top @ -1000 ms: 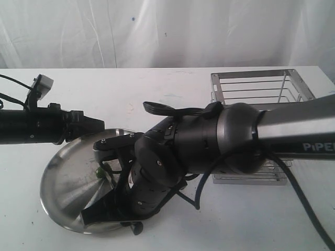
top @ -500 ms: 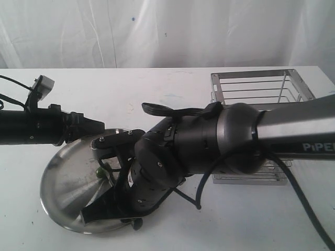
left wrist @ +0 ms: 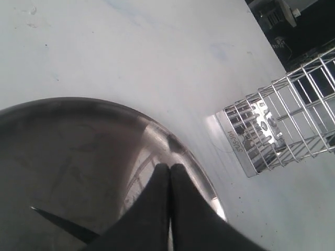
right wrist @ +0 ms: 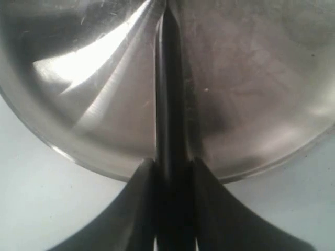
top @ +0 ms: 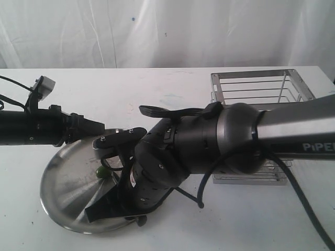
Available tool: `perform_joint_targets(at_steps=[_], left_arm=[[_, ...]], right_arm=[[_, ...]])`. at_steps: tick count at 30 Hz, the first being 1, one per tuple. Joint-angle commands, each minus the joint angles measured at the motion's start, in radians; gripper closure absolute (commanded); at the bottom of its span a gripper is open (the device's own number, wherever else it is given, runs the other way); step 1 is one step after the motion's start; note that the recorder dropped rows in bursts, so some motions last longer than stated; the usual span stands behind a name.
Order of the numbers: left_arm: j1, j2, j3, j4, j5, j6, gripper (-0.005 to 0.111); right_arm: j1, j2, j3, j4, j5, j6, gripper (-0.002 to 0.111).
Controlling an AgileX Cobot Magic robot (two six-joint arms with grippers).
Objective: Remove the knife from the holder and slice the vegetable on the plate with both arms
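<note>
The steel plate point(top: 63, 183) lies at the front left of the table. A small green vegetable point(top: 102, 171) rests on it, just beside my right wrist. My right gripper point(right wrist: 172, 167) is shut on the handle of the black knife point(right wrist: 168, 99), whose blade reaches over the plate point(right wrist: 251, 78) from its rim. In the exterior view this gripper point(top: 102, 212) sits low over the plate's near edge. The left gripper point(left wrist: 169, 170) is shut on nothing above the plate's rim point(left wrist: 193, 162), and it shows in the exterior view point(top: 99, 125) at the plate's far edge. A black blade tip point(left wrist: 63, 225) shows on the plate.
The wire holder point(top: 261, 94) stands at the back right, partly behind the grey PIPER sleeve point(top: 293, 130), and shows too in the left wrist view point(left wrist: 282, 120). A white curtain backs the table. Cables hang under the right arm.
My right wrist has turned a little over the plate, and the green vegetable now shows more fully. The left arm has hardly moved.
</note>
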Motion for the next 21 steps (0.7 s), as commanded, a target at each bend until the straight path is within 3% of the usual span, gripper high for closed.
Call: perform_joint_targets(at_steps=[1, 21], left_arm=[[-0.007, -0.005, 0.007, 0.014, 0.018, 0.004, 0.106], [-0.007, 0.028, 0.007, 0.038, -0.045, 0.004, 0.107]], right_arm=[[0.0, -0.001, -0.006, -0.009, 0.001, -0.002, 0.108], [0.0, 0.02, -0.003, -0.008, 0.003, -0.002, 0.108]])
